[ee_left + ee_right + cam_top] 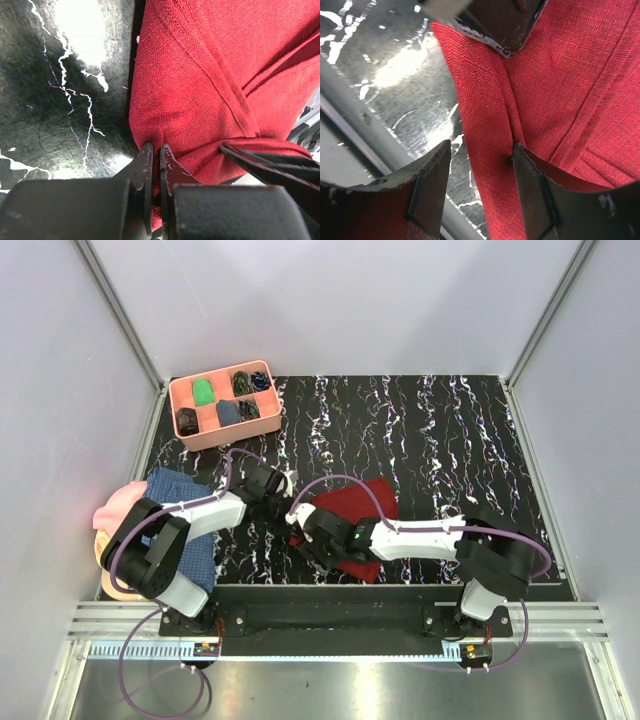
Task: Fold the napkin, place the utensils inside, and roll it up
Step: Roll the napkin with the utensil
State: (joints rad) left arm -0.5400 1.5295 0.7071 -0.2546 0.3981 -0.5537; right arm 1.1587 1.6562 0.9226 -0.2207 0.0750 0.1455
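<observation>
The dark red napkin (355, 505) lies on the black table (450, 440) with the white squiggly lines. It is in the middle and close to the near edge, and it sits a bit crooked. Both arms reach in to its left edge. The left gripper (288, 502) comes from the left side. In its own camera its two fingers are squeezed together on the napkin (200, 90), and a little pinch of red cloth is caught tight between the tips of the left gripper (156, 147). The cloth puckers there, and long folds run across it. The right gripper (303, 540) comes from the right, just on the near side of the left one. In its own camera the fingers of the right gripper (480, 150) are spread wide. The edge of the napkin (560, 90) runs between them (nothing is squeezed). One finger is over the red cloth and the other is over the shiny table. A dark finger of the other hand pokes in at the top of that view. Far off to the left is a pink box (235, 437) with small things in its little rooms, too tiny to name. A blue checked cloth (190, 495) and a pink cloth (115, 505) lie at the left edge, under the left arm.
</observation>
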